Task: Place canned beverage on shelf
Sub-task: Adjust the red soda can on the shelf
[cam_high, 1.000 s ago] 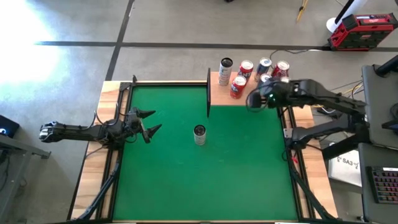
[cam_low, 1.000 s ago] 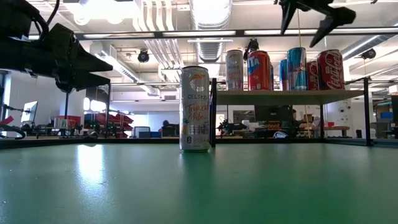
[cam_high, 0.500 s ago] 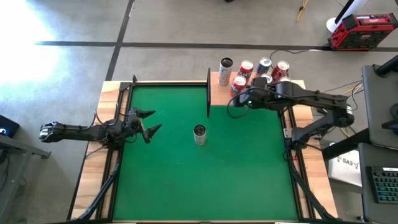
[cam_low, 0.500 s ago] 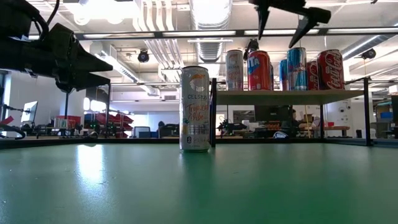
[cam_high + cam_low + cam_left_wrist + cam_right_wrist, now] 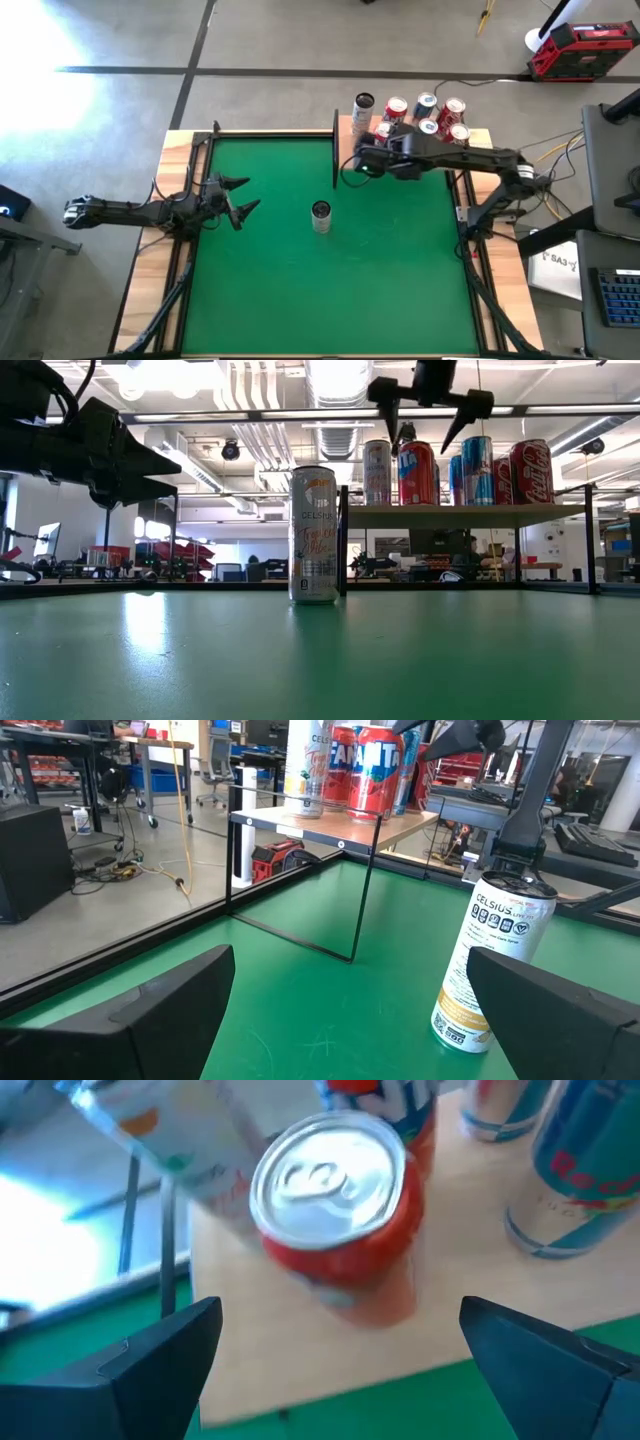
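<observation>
Green mat [image 5: 300, 280] | 1 Celsius can [image 5: 320, 215] upright mid-mat, free, near shelf [image 5: 345, 128] post | shelf holds 7 cans | right gripper [image 5: 356, 165] spread wide above shelf's front edge, empty | left gripper [image 5: 240, 195] spread wide at mat's left, empty

Your left arm lies low along the table's left side, reaching in from the edge — its left gripper [image 5: 243, 199] hangs with both fingers spread wide, holding nothing. Your right arm stretches in from the right side toward the far middle of the table; the right gripper [image 5: 352, 166] points downward — fingers fully apart, nothing between them.
</observation>
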You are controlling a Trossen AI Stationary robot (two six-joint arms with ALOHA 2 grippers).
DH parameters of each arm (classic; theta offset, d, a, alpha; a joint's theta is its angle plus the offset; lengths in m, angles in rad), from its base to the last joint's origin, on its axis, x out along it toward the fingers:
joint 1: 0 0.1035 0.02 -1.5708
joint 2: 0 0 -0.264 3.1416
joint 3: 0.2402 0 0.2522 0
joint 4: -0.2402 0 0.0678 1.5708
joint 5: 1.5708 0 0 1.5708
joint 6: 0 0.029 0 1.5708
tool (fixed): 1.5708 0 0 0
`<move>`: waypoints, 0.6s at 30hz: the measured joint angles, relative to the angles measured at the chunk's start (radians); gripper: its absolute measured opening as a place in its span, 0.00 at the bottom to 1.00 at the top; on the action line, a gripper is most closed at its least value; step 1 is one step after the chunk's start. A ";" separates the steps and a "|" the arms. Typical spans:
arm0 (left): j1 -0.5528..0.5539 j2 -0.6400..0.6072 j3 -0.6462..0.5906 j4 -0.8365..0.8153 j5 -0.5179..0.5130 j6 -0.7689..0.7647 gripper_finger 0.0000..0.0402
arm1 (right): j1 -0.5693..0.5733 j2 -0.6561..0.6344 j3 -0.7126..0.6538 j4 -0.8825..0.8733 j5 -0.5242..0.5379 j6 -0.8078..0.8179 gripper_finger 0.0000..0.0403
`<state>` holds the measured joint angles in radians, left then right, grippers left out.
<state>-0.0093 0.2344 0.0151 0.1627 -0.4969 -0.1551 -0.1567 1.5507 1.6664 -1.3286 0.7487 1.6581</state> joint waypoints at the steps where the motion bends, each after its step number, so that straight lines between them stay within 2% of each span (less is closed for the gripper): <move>1: 0.000 0.000 0.000 0.000 0.000 0.000 0.96 | -0.007 0.016 0.012 -0.013 0.010 0.034 0.99; 6: 0.000 0.000 0.000 0.000 0.000 0.000 0.96 | -0.052 0.104 0.087 -0.107 0.014 0.153 0.99; 14: 0.000 0.000 0.000 0.000 0.000 0.000 0.96 | -0.095 0.244 0.243 -0.236 0.011 0.185 0.99; 18: 0.000 0.000 0.000 0.000 0.000 0.000 0.96 | -0.101 0.286 0.291 -0.243 0.010 0.210 0.99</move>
<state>-0.0093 0.2344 0.0151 0.1627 -0.4971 -0.1551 -0.2578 1.8367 1.9575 -1.5715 0.7586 1.8685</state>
